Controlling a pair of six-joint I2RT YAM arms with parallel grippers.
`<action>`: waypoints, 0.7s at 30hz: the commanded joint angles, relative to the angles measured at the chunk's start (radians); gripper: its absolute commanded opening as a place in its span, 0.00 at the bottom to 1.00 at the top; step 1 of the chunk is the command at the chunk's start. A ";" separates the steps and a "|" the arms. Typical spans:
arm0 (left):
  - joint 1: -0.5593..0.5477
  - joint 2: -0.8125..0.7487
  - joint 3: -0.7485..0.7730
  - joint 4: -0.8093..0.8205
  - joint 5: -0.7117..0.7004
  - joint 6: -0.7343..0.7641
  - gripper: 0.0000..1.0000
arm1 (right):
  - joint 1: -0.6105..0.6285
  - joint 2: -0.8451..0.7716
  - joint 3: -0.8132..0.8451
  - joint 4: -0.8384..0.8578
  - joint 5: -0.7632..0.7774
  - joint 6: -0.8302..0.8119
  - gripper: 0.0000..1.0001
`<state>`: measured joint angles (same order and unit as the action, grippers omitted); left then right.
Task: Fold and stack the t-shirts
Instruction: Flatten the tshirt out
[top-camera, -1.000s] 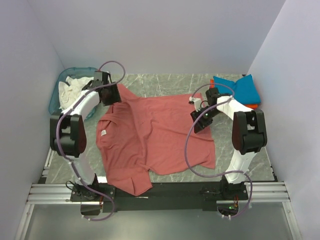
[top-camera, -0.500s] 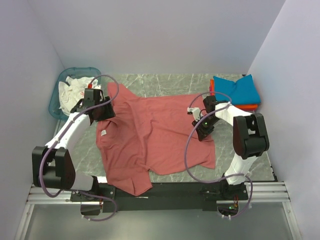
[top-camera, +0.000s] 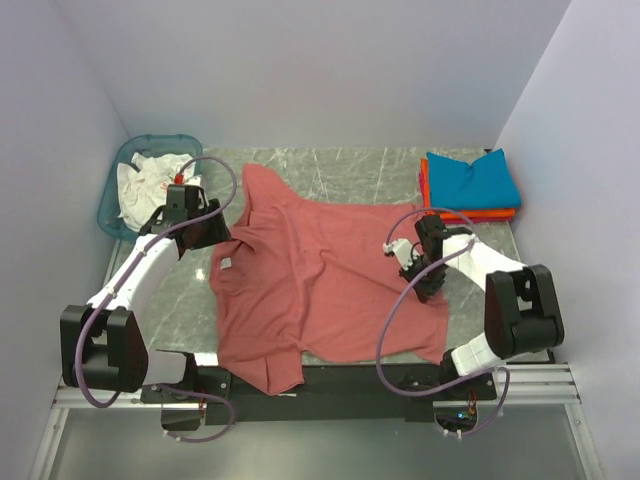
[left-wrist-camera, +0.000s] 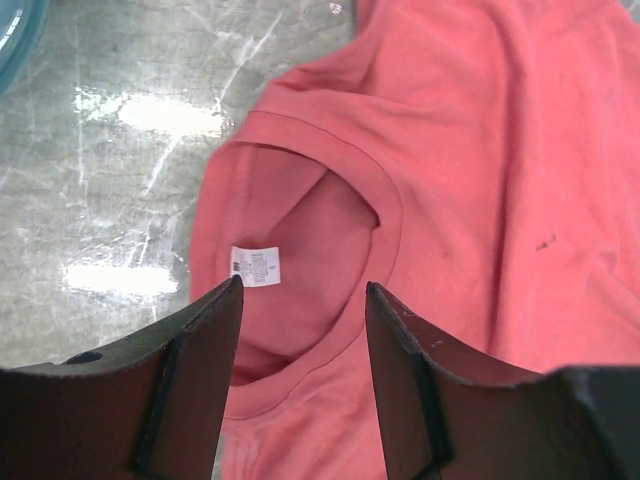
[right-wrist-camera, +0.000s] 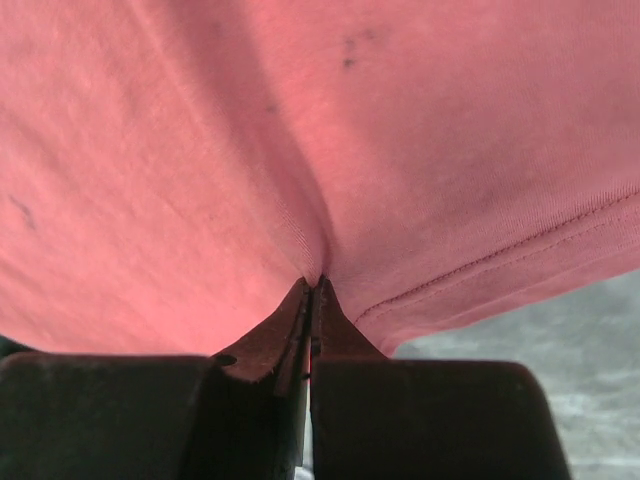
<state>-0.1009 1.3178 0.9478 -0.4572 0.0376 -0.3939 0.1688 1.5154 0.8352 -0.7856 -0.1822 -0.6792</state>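
- Now that the right gripper (right-wrist-camera: 312, 285) has gone from apart to fully together within the last second, its tips are clamped on a pinch of the dusty-red t-shirt (top-camera: 320, 270), just inside the stitched hem on the shirt's right side.
- Right arm has also drawn back toward the near edge of the counter (top-camera: 330, 162). The shirt's right half has slid with it, toward the near right corner.
- Left gripper (left-wrist-camera: 303, 290): fingers apart, nothing between them, hovering over the collar. The white neck label (left-wrist-camera: 255, 265) sits just ahead of its left finger. It has backed off from the far sleeve to this spot.
- Red shirt lies spread but wrinkled across the counter's middle, one sleeve draped over the near edge. Not yet folded.
- Teal-blue t-shirt (top-camera: 475, 180) sits on the orange t-shirt (top-camera: 480, 213), both folded, at the far right corner. Unchanged.
- Judgement: one grasp secured, the second pending. The left side probably needs a hold at the collar or shoulder before the cloth can be pulled flat. Early stage for this shirt.
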 joint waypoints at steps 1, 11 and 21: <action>-0.002 -0.026 0.046 0.032 0.044 0.009 0.58 | -0.020 -0.066 -0.048 -0.095 0.059 -0.101 0.00; -0.002 0.410 0.455 0.066 0.211 -0.082 0.61 | -0.141 -0.176 0.138 -0.205 -0.161 -0.160 0.52; -0.036 0.955 0.984 -0.069 0.186 -0.103 0.58 | -0.143 -0.100 0.323 -0.090 -0.543 0.070 0.53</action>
<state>-0.1154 2.2307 1.7931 -0.4526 0.2214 -0.4919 0.0299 1.3922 1.1248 -0.9176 -0.5915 -0.6918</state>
